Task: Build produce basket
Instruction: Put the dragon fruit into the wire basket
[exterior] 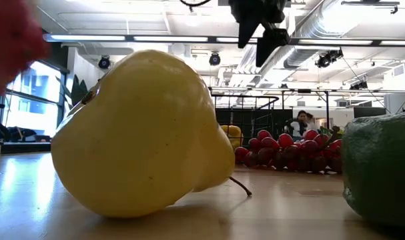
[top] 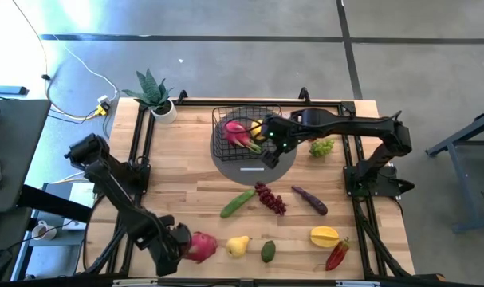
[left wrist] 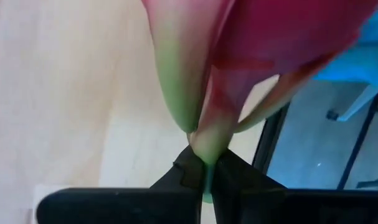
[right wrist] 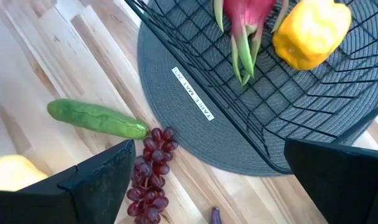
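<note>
At the far left corner of the wooden counter (top: 186, 171) stands a potted plant (top: 155, 94). Down at the near left edge, the left pincer (top: 180, 241) is clamped narrow on a leafy tip of a pink dragon fruit (top: 202, 245); the left wrist view shows its two dark fingers (left wrist: 182, 177) pinched together on the green-tipped scale. Just right of that fruit, along the near edge, lie a yellow pear (top: 238, 245) and then an avocado (top: 268, 251). The low view is filled by the pear, with the avocado at its right border.

In the middle of the counter a green cucumber (top: 238, 202) lies slantwise, with a bunch of purple grapes (top: 271, 198) just to its right.

Farther back, a round grey mat (top: 253, 166) carries the basket (top: 224, 142), a black wire-mesh one sitting on the far part of the mat. Inside it are a second dragon fruit (top: 238, 132) on the left and a yellow fruit (top: 257, 128) touching it on the right. The right pincer (top: 274, 144) hovers at the basket's right side with its fingers (right wrist: 95, 180) spread wide and nothing between them; its wrist view looks down on the mesh, both fruits and the mat's rim.

Right of the basket lie green grapes (top: 321, 147), partly under the right arm. Nearer, a dark purple vegetable (top: 309, 200) lies slantwise, and at the near right a yellow starfruit (top: 324, 236) sits just beside a red chilli (top: 336, 254).
</note>
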You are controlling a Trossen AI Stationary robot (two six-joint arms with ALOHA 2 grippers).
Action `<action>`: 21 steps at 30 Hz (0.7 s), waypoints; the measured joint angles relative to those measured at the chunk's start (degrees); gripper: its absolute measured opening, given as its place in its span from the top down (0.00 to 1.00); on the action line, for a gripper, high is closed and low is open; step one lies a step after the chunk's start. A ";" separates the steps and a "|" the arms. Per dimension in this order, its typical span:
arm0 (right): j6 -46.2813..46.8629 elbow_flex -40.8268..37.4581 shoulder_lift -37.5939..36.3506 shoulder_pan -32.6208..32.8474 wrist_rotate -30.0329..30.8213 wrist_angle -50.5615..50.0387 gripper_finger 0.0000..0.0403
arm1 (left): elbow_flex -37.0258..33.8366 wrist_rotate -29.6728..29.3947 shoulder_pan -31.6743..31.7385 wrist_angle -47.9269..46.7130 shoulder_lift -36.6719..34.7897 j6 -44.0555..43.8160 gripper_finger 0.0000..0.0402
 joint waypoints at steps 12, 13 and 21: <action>0.61 0.00 -4.53 0.00 0.09 -0.50 0.03 | 0.00 -4.33 12.33 -2.94 -6.93 11.45 1.00; 0.87 0.00 -4.66 0.00 0.17 -0.92 0.03 | 0.00 -4.33 13.49 -3.27 -7.41 12.70 1.00; 2.82 0.00 -5.14 0.00 0.48 -1.92 0.03 | -0.04 -5.00 23.25 -4.64 -11.60 22.88 1.00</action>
